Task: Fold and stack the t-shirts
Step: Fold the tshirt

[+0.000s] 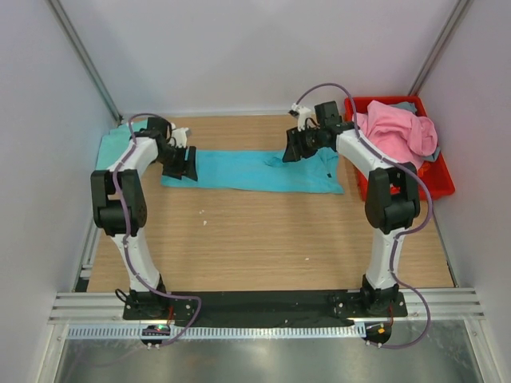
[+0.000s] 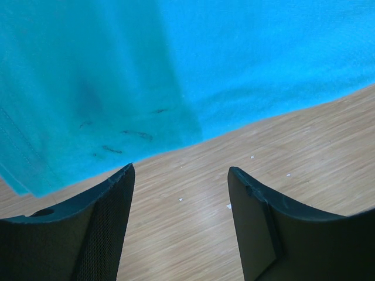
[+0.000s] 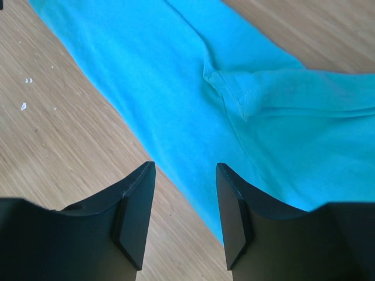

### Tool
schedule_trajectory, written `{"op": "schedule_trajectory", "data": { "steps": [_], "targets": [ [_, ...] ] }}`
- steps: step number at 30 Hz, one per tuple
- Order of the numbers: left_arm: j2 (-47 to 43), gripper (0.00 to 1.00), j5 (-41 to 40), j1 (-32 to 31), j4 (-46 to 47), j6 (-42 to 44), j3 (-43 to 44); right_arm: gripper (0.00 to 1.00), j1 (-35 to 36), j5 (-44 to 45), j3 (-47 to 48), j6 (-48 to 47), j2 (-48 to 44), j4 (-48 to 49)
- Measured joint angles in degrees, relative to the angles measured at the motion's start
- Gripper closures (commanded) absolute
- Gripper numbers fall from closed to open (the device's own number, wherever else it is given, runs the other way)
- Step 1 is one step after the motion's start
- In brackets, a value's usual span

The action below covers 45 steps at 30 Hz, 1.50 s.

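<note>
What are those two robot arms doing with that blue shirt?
They are folding t-shirts. The turquoise shirt lies folded into a long strip. The left end effector is at its left end and the right end effector at its right end, both open and holding nothing. A mint-green shirt lies at the far left, and a pink shirt is heaped in the red bin.

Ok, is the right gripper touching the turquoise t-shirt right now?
Cannot tell. The right wrist view shows the right gripper open over the edge of the turquoise t-shirt, nothing pinched, but no view shows whether a fingertip rests on the cloth.
</note>
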<state>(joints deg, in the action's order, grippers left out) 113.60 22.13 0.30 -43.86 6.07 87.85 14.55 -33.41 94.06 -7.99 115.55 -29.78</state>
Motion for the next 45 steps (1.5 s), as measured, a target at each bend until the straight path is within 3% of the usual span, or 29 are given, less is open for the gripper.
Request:
{"op": "schedule_trajectory", "data": {
  "steps": [19, 25, 31, 35, 39, 45],
  "targets": [
    [3.7, 0.34, 0.2, 0.0, 0.5, -0.1, 0.0, 0.52, 0.0, -2.3, 4.3, 1.9, 12.6, 1.4],
    [5.0, 0.34, 0.2, 0.0, 0.6, -0.1, 0.0, 0.52, 0.1, -2.2, 13.1, 1.9, 17.5, 1.0],
    [5.1, 0.34, 0.2, 0.0, 0.7, -0.3, 0.0, 0.52, 0.1, -0.6, 28.6, 2.3, 27.3, -1.2],
    [5.1, 0.34, 0.2, 0.0, 0.7, -0.3, 0.0, 0.51, 0.1, 0.6, 31.8, 2.9, 28.1, -1.2],
    [5.1, 0.34, 0.2, 0.0, 0.8, -0.3, 0.0, 0.49, 0.1, 1.9, 27.3, 3.0, 23.5, 1.3],
    [4.5, 0.34, -0.3, 0.0, 1.0, 0.1, -0.5, 0.49, 0.1, 5.1, 4.6, 3.2, 3.9, 6.1]
  ]
}}
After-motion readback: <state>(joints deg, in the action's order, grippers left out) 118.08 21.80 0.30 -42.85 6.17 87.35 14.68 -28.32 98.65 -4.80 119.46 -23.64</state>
